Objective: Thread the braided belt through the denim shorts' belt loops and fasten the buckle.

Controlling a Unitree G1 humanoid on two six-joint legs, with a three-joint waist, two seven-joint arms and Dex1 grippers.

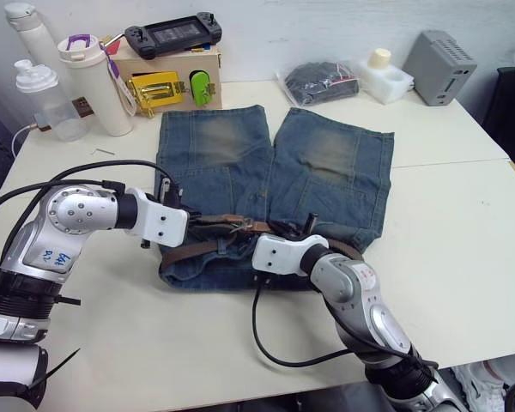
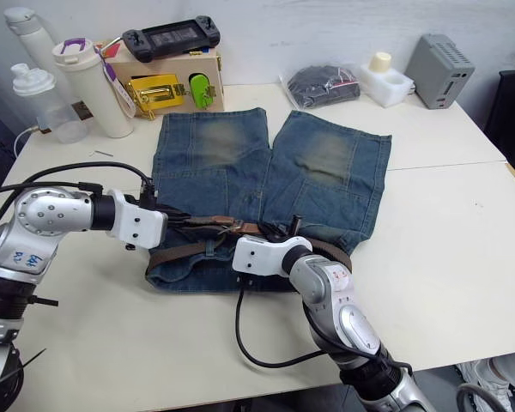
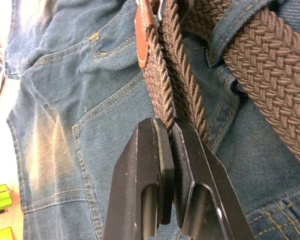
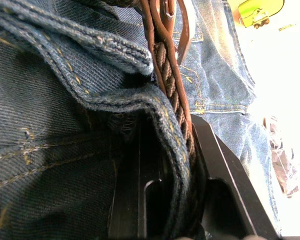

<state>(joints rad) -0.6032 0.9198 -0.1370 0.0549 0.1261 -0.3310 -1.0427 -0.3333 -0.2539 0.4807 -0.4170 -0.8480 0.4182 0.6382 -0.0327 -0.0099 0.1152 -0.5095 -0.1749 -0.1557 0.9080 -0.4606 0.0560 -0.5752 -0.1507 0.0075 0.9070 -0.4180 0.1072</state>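
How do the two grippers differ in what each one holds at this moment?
The left gripper pinches only the braided belt, while the right gripper clamps a fold of the denim shorts together with the belt. The left one comes in from the shorts' left edge, the right one from mid-waistband. Both are shut.

A pale desk (image 1: pixel 463 232) carries everything. The denim shorts (image 1: pixel 275 172) lie flat near its middle, legs pointing to the far edge. Along the far side stand a white bottle (image 1: pixel 33 34), a clear shaker bottle (image 1: pixel 41 99) and a white tumbler with a purple lid loop (image 1: pixel 94 81). Beside them sits a wooden box (image 1: pixel 176 77), then a black bundle in clear plastic (image 1: pixel 322 83), a white foam block (image 1: pixel 384 75) and a grey device (image 1: pixel 442 67), possibly a power adapter.
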